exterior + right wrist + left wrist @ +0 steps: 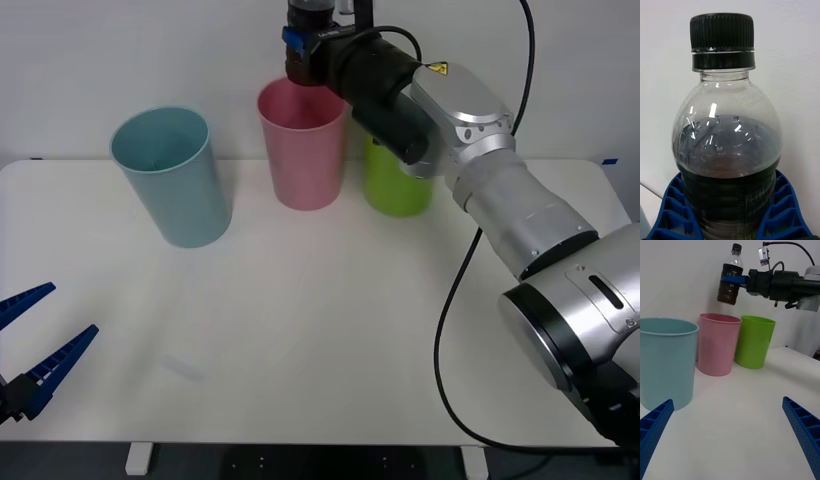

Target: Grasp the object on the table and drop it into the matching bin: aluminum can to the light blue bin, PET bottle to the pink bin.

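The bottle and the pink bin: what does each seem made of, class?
The bottle, held in the right claw: clear glossy plastic, showing highlights, with a ribbed black cap. The pink bin: probably smooth, opaque matte plastic, with a thin rolled rim.

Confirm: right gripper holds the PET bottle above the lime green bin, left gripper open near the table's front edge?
Wrong bin. The right gripper holds the PET bottle above the pink bin, as the front view shows; the lime green bin stands beside it. The left gripper is open near the table's front edge.
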You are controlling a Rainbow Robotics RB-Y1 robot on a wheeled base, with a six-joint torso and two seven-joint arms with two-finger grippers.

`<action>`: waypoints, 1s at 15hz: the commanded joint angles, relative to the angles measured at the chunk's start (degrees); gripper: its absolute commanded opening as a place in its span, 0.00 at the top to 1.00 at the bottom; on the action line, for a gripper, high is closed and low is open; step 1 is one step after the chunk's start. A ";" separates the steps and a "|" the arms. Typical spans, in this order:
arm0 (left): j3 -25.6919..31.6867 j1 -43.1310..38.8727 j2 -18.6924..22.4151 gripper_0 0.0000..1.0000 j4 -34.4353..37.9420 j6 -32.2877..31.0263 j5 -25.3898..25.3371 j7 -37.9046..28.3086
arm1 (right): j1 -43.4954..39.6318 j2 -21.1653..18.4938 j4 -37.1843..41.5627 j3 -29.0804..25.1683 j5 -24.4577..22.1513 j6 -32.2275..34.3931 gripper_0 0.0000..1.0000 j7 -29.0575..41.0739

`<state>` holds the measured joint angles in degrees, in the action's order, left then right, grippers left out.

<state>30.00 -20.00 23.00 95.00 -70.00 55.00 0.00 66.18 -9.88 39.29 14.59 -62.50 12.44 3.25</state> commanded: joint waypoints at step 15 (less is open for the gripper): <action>0.00 0.00 0.00 0.00 0.00 0.00 0.00 0.00 | 0.00 0.13 0.17 0.17 0.98 0.39 0.00 -1.66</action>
<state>30.00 -20.00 23.00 95.00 -70.00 55.00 0.00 66.19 -9.73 39.45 14.82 -61.65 12.69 1.65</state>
